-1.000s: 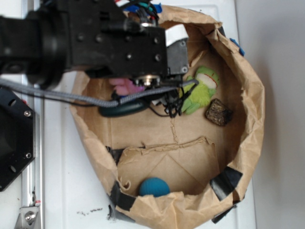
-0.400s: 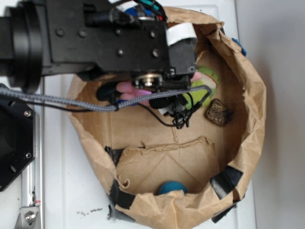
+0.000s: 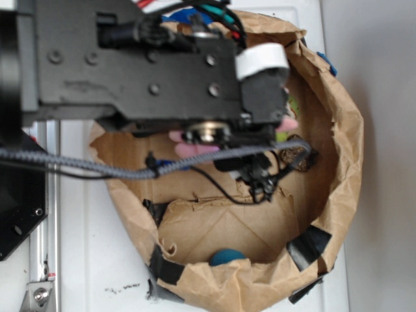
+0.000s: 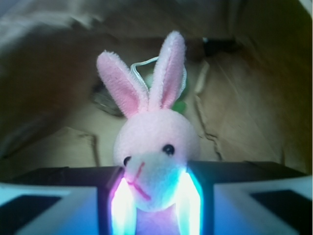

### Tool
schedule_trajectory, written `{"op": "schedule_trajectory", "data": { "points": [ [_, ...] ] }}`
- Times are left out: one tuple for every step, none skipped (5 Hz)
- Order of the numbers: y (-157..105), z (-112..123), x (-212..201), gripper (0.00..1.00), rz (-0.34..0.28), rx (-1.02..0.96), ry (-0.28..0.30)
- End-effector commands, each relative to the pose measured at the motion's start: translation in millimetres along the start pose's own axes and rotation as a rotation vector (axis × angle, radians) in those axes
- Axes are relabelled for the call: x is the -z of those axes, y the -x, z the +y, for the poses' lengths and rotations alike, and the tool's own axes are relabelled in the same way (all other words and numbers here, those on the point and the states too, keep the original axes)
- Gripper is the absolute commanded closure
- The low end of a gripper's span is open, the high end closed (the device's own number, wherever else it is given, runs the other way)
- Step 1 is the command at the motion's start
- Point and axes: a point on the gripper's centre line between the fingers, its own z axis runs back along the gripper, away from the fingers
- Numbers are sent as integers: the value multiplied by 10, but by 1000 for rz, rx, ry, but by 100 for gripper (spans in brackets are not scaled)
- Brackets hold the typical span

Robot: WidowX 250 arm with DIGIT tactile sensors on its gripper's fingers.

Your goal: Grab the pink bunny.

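A white tabletop [image 3: 97, 260] carries a round brown paper bag [image 3: 344, 156], folded open like a bowl, patched with black tape along its rim. A black base plate [image 3: 16, 208] and a metal rail [image 3: 42, 260] rest on the table's left edge. Small dark specks mark the surface near the front.

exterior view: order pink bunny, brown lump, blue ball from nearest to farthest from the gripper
1. pink bunny, held between the fingers of the gripper.
2. brown lump, just right of the arm, partly hidden.
3. blue ball, by the bag's near wall.
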Motion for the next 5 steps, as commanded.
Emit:
{"op": "schedule_trajectory", "data": {
  "points": [
    [39,-63,-655,100,70,92,128],
    [137,37,-893,100,117,92,136],
    [148,100,-887,100,111,73,112],
    [135,127,-857,100,110,62,108],
    [122,131,-843,100,107,55,104]
  ]
}}
